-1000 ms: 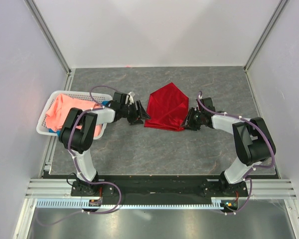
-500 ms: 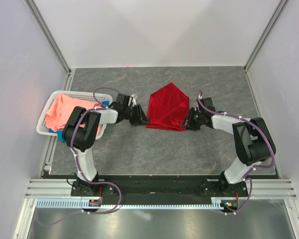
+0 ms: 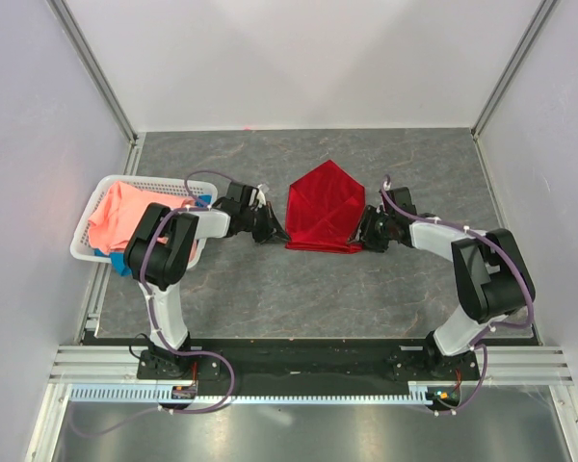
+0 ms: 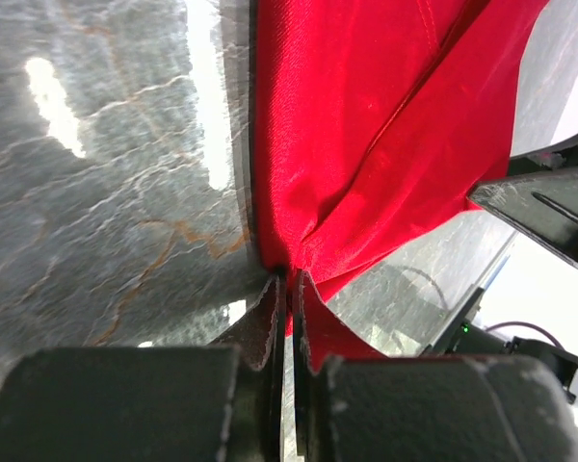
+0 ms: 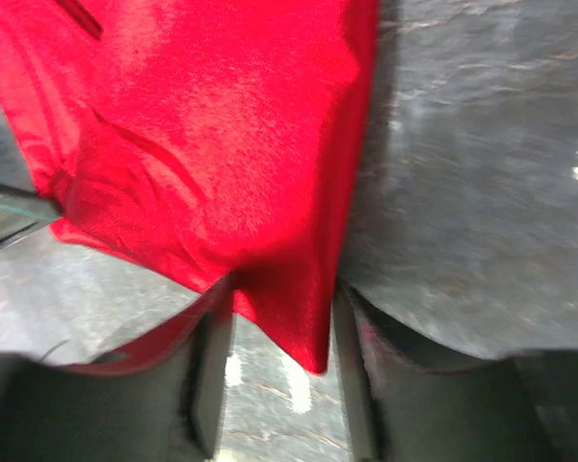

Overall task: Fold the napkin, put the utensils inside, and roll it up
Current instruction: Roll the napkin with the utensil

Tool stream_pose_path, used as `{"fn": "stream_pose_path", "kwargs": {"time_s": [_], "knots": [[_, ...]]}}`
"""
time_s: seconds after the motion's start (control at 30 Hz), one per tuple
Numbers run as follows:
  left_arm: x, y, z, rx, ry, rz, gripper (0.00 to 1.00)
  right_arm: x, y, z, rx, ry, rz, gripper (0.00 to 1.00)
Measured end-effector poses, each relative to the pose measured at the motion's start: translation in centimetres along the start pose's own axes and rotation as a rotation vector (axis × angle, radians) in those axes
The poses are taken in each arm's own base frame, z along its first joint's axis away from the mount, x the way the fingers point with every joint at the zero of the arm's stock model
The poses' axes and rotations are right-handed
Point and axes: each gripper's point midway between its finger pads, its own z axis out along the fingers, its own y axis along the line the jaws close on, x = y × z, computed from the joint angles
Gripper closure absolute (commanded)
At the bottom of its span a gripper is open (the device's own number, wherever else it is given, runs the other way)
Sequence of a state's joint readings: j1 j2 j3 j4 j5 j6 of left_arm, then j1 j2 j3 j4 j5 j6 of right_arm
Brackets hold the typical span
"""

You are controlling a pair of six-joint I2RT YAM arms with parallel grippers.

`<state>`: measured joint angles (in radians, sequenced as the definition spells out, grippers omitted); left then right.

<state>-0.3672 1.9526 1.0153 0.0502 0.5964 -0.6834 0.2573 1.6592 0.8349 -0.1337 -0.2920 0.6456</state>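
The napkin (image 3: pixel 323 207) lies mid-table on the grey table (image 3: pixel 270 298), between the two arms. At its near left corner the left gripper (image 3: pixel 275 231) has its fingers pressed together on a pinch of cloth. At its near right corner the right gripper (image 3: pixel 363 234) has its fingers (image 5: pixel 210 375) apart, with the cloth's tip lying loose between them.

We judge the main risk to be an uneven pull. With only one corner clamped, any lift or drag could skew the fold or slip the right corner free.

The cloth is deep red with a slight sheen, peaked at the far side and straight along its near edge, with diagonal creases. We see no spoon in any view. Well left stands a white basket (image 3: pixel 85 252) holding a salmon-pink cloth (image 3: pixel 125 214).
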Motion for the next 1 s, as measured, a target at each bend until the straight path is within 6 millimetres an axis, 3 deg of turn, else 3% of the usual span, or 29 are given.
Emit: {"fn": "stream_pose_path", "kwargs": {"time_s": [0.1,0.23,0.33,0.4,0.5,0.63,0.87,1.0], "knots": [[0.3,-0.2,0.1,0.008,0.020,-0.006,0.98,-0.3,-0.6,-1.1,0.044,-0.025,-0.035,0.35],[0.9,-0.2,-0.2,0.003,0.055,-0.027,0.98,-1.9,-0.5,-4.3,0.091,-0.122,-0.136,0.31],[1.3,-0.3,-0.4,0.007,0.082,-0.045,0.98,-3.5,0.9,-6.7,0.104,-0.227,-0.248,0.30],[1.5,-0.5,-0.7,0.020,0.102,-0.058,0.98,-3.6,3.0,-7.5,0.106,-0.279,-0.365,0.29],[1.7,-0.9,-1.1,0.047,0.130,-0.076,0.98,-1.4,7.4,-7.1,0.070,-0.307,-0.570,0.27],[1.7,-1.3,-1.8,0.084,0.157,-0.097,0.98,2.4,10.8,-5.8,0.047,-0.310,-0.792,0.24],[1.6,-1.4,-2.7,0.124,0.182,-0.132,0.98,7.2,14.3,-3.3,0.060,-0.360,-1.104,0.21],[1.4,-1.3,-3.0,0.135,0.184,-0.142,0.98,8.4,14.5,-1.4,0.091,-0.366,-1.216,0.20]]}}
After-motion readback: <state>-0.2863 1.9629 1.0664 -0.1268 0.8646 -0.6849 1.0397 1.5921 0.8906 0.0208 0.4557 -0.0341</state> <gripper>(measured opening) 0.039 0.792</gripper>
